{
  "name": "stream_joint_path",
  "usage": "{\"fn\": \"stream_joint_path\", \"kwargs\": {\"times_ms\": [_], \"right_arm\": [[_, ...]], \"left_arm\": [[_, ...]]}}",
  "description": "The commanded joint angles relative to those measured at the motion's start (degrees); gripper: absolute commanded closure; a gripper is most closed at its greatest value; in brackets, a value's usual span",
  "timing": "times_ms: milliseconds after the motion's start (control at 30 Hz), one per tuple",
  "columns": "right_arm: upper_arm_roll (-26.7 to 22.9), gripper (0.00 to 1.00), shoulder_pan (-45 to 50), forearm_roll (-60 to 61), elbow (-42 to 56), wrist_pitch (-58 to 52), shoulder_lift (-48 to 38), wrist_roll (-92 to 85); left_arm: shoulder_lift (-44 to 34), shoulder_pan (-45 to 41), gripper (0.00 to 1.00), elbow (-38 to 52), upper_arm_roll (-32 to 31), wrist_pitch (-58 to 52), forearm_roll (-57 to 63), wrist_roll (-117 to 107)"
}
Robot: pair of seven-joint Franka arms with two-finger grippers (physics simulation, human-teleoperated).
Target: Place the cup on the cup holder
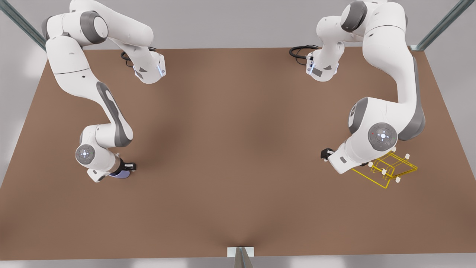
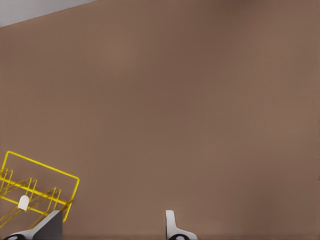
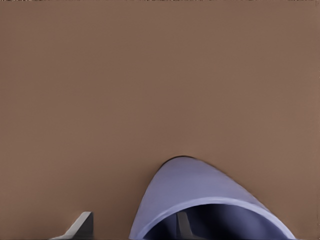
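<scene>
Front view: lavender-blue cup [image 1: 119, 174], plain, no handle, sits on brown table [image 1: 238, 149] at approx 8 o'clock. Right gripper [image 1: 124, 169] is on it, one finger [image 3: 183, 223] inside the rim, one outside; can't tell if clamped. Yellow wire rack [image 1: 390, 169] w/ white caps at 4 o'clock; left gripper [image 2: 112, 225] beside it, fingers apart, empty.

Brown table [image 1: 238, 156], matte, uniform surface. Cup holder [image 1: 390, 169] stands on it at the front view's right, a yellow wire frame with white-capped prongs. Cup [image 1: 119, 174], lavender-blue, is at the front view's left, well apart from the holder; contact with the tabletop cannot be judged.
</scene>
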Motion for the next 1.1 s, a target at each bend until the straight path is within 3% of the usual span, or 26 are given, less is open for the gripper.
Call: {"fn": "stream_joint_path", "kwargs": {"times_ms": [0,333,500,567,633,700,833,1000,1067], "right_arm": [[0.01,0.79,-0.2,-0.79,0.02,0.8,0.02,0.43],[0.89,0.79,-0.46,-0.7,0.11,0.01,-1.3,0.6],[3.17,0.79,0.33,-0.26,0.73,-10.45,-9.21,0.69],[3.61,0.79,3.22,0.62,5.12,-15.19,-9.21,1.39],[-0.6,0.79,12.18,5.27,11.97,-17.57,-5.7,4.12],[-10.88,0.79,26.59,12.48,16.02,-17.57,-3.59,6.58],[-19.32,0.79,43.38,21.09,26.12,-17.74,3.71,14.58],[-20.03,0.79,51.3,24.79,40.36,-20.47,11.09,24.15],[-19.59,0.79,52.79,25.84,43.7,-20.38,13.11,27.85]], "left_arm": [[-0.07,-0.01,0.0,0.03,-0.02,-0.09,0.09,-0.18],[-0.33,0.16,0.0,0.38,-0.02,-0.97,0.09,-0.36],[-0.77,0.08,0.0,0.21,-0.02,-0.89,0.0,-0.45],[-0.77,0.16,0.0,0.21,-0.02,-0.89,0.0,-0.45],[-0.86,0.43,0.0,0.3,-0.02,-0.89,0.09,-0.45],[-0.78,0.43,0.0,0.3,0.07,-0.89,0.09,-0.45],[-0.77,0.87,0.0,0.21,0.07,-0.89,2.55,-0.45],[-0.69,1.31,0.0,0.56,0.51,-0.71,2.64,-0.45],[-3.93,3.06,0.0,0.74,0.6,-2.11,2.2,-0.36]]}}
